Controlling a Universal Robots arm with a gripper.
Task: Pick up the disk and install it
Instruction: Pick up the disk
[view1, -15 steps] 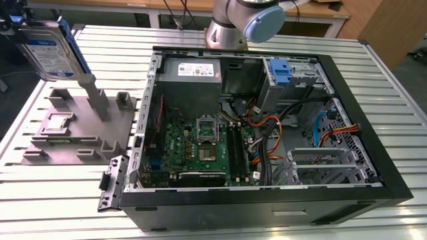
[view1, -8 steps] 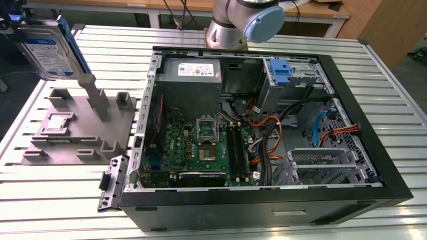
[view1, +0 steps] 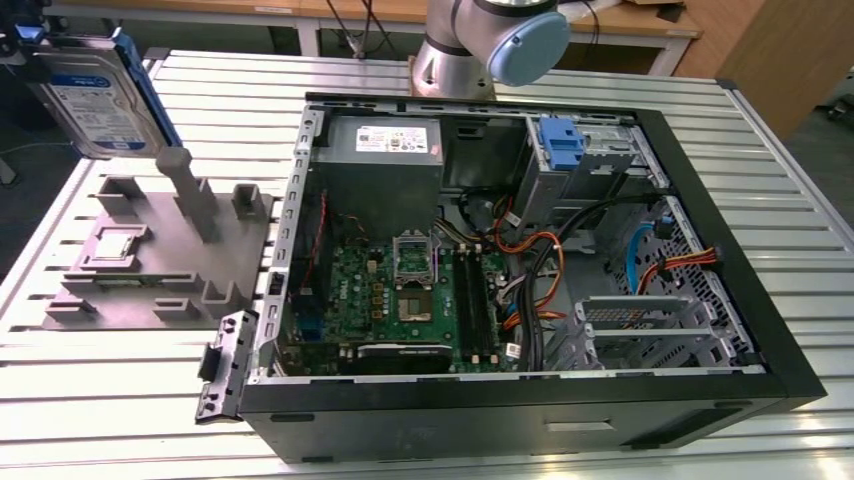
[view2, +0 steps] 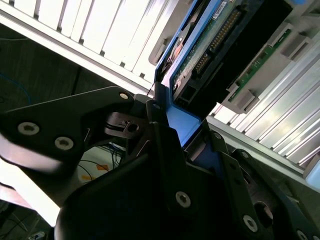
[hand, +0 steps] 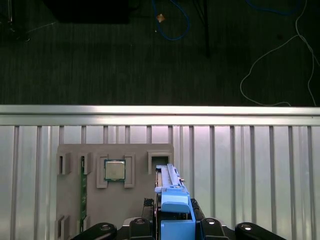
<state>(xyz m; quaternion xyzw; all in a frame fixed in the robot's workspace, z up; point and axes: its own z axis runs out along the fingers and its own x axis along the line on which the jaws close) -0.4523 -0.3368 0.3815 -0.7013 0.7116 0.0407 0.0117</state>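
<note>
Blue-railed disk (view1: 91, 95) aloft at exterior view's left, off tabletop (view1: 107, 370), above grey fixture (view1: 147, 250). Claw (view2: 175, 131) closed tight on disk's blue end rail (hand: 172, 220); disk body projects beyond fingertips, seen in second wrist view. We judge step in hand to be carry with disk in grip. To do it well we'd hold grip square on rail, avoid tilt, clear fixture's tall post (view1: 187, 190) and case wall. Open computer case (view1: 534, 260) sits well apart, toward exterior view's right; drive bay (view1: 567, 140) at its far corner.
</note>
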